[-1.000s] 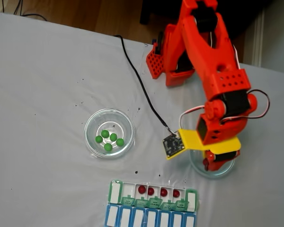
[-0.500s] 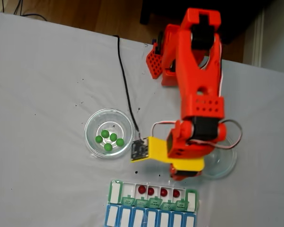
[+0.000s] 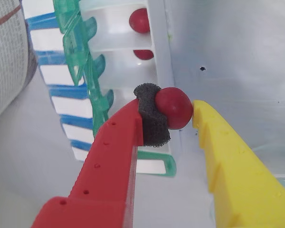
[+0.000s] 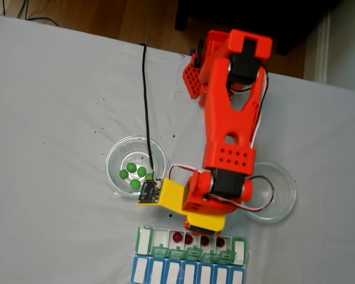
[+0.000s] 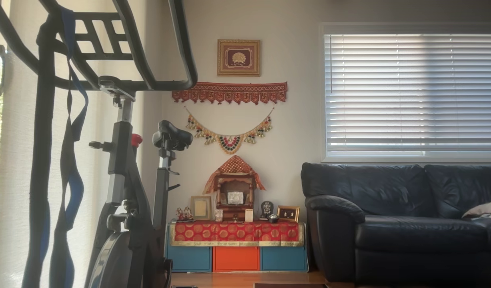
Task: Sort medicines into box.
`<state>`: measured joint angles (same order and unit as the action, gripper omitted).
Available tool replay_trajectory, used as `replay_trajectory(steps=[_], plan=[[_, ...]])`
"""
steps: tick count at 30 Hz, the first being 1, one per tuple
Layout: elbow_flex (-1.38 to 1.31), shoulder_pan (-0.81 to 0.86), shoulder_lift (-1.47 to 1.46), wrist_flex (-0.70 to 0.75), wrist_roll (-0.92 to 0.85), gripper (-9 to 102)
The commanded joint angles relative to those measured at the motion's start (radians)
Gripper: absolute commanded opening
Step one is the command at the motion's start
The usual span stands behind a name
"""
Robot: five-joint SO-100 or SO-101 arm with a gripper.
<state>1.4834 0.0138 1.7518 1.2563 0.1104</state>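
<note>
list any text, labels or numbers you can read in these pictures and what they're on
None can be read with confidence.
The green lids of the box carry dark day labels in the fixed view, too small and blurred to read.
The framed picture on the wall in the other view shows an emblem, no legible words.
The gripper, shut on a red ball, bears no markings.

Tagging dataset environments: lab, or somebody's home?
Most likely a home living room: the other view shows a black sofa, an exercise bike and a small decorated shrine against the wall.
</note>
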Motion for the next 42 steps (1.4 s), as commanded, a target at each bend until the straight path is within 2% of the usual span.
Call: replay_trajectory(steps=[1, 13, 27, 42], plan=[[-0.118, 0.037, 0.0, 0.017, -0.012, 1], [-0.227, 0.16, -0.121, 0.015, -0.067, 1], [-0.227, 0.133, -0.236, -0.084, -0.089, 1], [-0.302, 0.169, -0.189, -0.006, -0.072, 1]])
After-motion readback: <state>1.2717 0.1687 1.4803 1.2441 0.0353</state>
